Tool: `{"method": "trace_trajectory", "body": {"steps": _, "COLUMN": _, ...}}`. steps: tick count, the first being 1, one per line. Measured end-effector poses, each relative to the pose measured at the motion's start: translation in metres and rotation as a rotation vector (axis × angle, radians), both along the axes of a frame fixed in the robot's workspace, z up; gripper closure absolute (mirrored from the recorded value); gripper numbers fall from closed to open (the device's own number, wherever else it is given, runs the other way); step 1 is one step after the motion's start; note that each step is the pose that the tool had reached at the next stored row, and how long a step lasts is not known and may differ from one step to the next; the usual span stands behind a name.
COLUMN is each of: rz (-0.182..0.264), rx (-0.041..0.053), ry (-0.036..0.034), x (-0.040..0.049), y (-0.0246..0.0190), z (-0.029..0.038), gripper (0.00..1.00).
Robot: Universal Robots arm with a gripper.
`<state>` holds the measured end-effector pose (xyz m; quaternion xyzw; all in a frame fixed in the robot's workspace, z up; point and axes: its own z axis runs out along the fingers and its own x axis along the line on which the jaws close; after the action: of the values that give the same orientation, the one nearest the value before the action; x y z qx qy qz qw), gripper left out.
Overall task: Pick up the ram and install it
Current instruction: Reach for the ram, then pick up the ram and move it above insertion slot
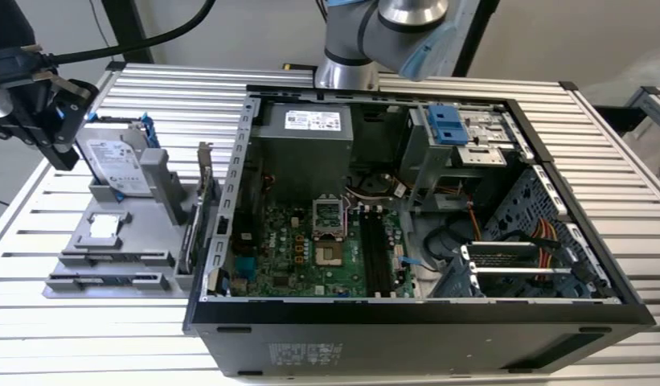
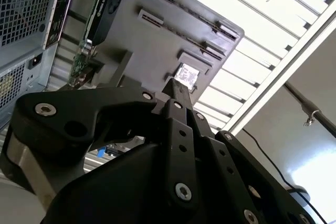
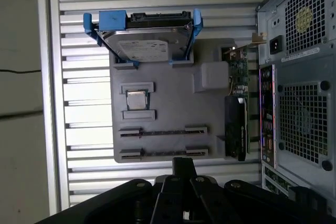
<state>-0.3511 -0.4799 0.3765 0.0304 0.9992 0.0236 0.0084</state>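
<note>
Two ram sticks stand on edge in slots of the grey holder tray (image 1: 158, 277): one ram stick (image 1: 107, 259) (image 3: 163, 131) and a second ram stick (image 1: 104, 281) (image 3: 163, 153) beside it. My black gripper (image 1: 59, 157) (image 3: 184, 162) (image 2: 176, 85) hangs above the table at the exterior view's left, beside the tray. It is apart from the ram, shut and holding nothing. The open computer case (image 1: 217, 241) shows its motherboard (image 1: 297, 253), with long black memory slots (image 1: 375, 257) standing bare.
The tray also carries a silver hard drive in a blue bracket (image 1: 115, 165) (image 3: 147, 40), a small square chip (image 1: 104, 227) (image 3: 136, 99) and an upright expansion card (image 1: 204, 205) (image 3: 236, 124) by the case wall. The slatted table (image 1: 94, 338) runs around the tray.
</note>
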Motion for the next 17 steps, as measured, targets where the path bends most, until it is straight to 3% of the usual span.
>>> {"method": "trace_trajectory", "body": {"steps": 17, "rz": 0.028, "rx": 0.0000, "ry": 0.0000, "x": 0.0000, "y": 0.0000, "z": 0.0000, "gripper": 1.00}}
